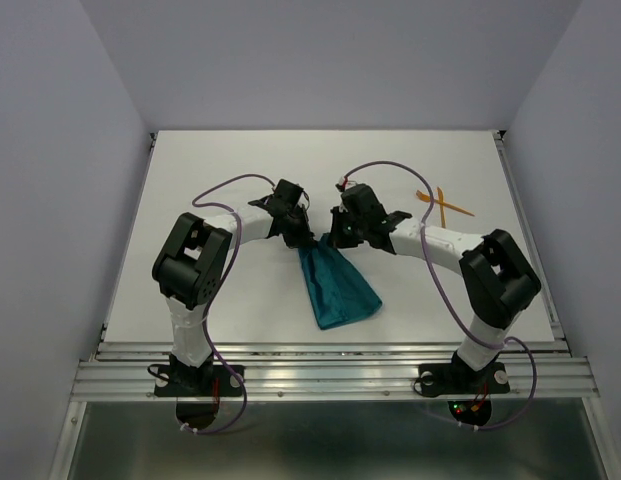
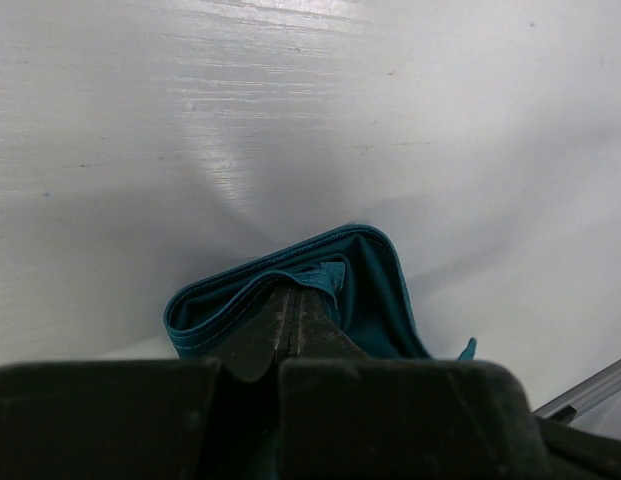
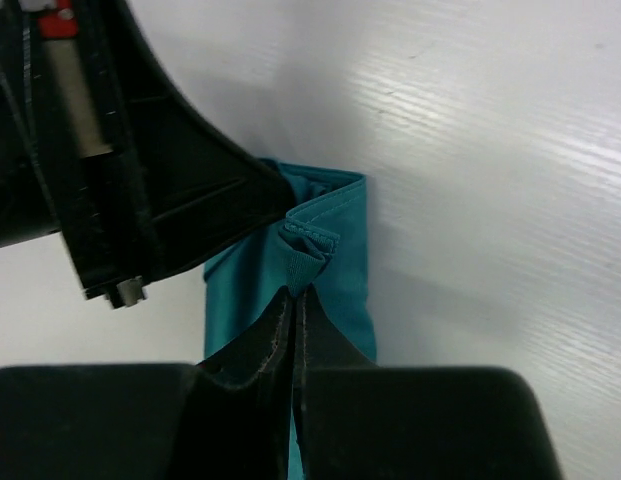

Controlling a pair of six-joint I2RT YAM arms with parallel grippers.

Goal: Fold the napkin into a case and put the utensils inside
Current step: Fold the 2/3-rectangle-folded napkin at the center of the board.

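The teal napkin (image 1: 335, 287) hangs as a folded strip from both grippers at the table's middle, its lower end resting near the front. My left gripper (image 1: 302, 236) is shut on one top corner of the napkin (image 2: 370, 290). My right gripper (image 1: 337, 238) is shut on the other top corner of the napkin (image 3: 335, 250), close beside the left gripper. The two orange utensils (image 1: 445, 205) lie crossed on the table at the back right, apart from both grippers. No finished case shows.
The white table (image 1: 220, 170) has grey walls on three sides. A metal rail (image 1: 330, 350) runs along the front edge. The left arm's body (image 3: 120, 170) sits close to my right gripper in the right wrist view.
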